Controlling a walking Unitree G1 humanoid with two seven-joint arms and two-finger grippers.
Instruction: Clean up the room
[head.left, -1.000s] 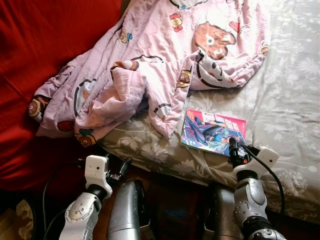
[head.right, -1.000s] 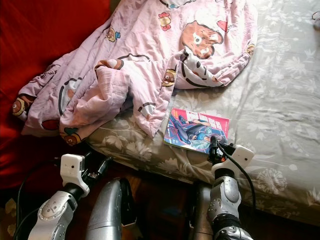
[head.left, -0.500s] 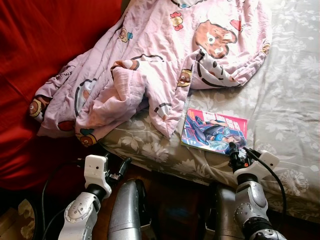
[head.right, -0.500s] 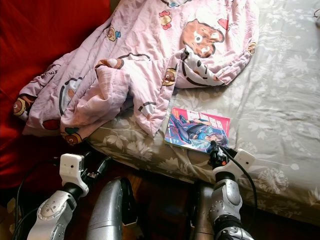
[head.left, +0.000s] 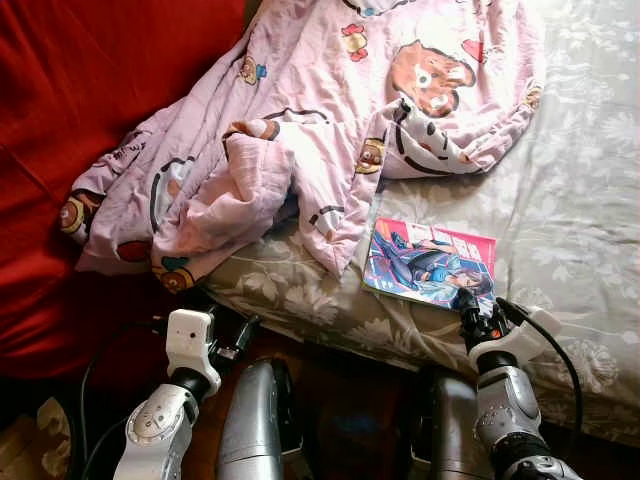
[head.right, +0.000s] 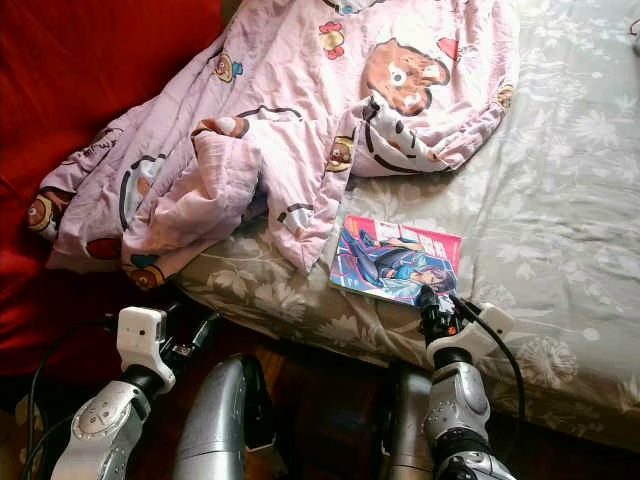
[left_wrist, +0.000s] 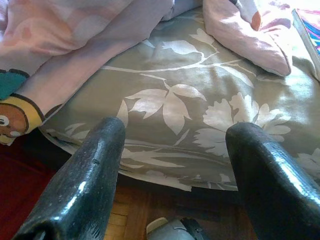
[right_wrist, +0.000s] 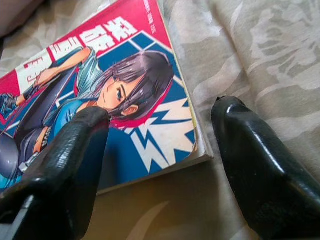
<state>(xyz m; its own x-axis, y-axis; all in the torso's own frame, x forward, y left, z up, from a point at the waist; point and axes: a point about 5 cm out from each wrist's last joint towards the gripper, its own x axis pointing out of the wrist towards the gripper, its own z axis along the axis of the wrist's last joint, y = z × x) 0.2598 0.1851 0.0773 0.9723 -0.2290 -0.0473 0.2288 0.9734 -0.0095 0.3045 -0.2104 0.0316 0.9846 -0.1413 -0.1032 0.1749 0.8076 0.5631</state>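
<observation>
In the head views, a thin glossy comic book with a red and blue illustrated cover (head.left: 430, 263) is seen lying flat on the grey bedsheet printed with pale flowers (head.left: 570, 190), near the mattress's front edge and just beside the tip of a crumpled pink cotton blanket printed with cartoon bears (head.left: 300, 120), which is heaped against a red fabric surface (head.left: 60, 90). The right gripper (head.left: 468, 306) is held at the book's near corner, so the step in hand is judged to be the pick-up of the book; the left gripper (head.left: 240, 335) is parked low at the bed's edge, below the blanket. In the left wrist view, the two rounded black fingers (left_wrist: 85, 190) are seen spread wide with nothing between them, pointed at soft patterned sheet and blanket folds. In the right wrist view, the fingers (right_wrist: 250, 165) are likewise parted wide and empty: one is placed over the cover, the other on the sheet beyond the book's edge, so the corner is straddled. A forward slide and a firm close are judged to be called for next, since the slick, flat cover offers little to catch and the yielding sheet may bunch beneath it.
</observation>
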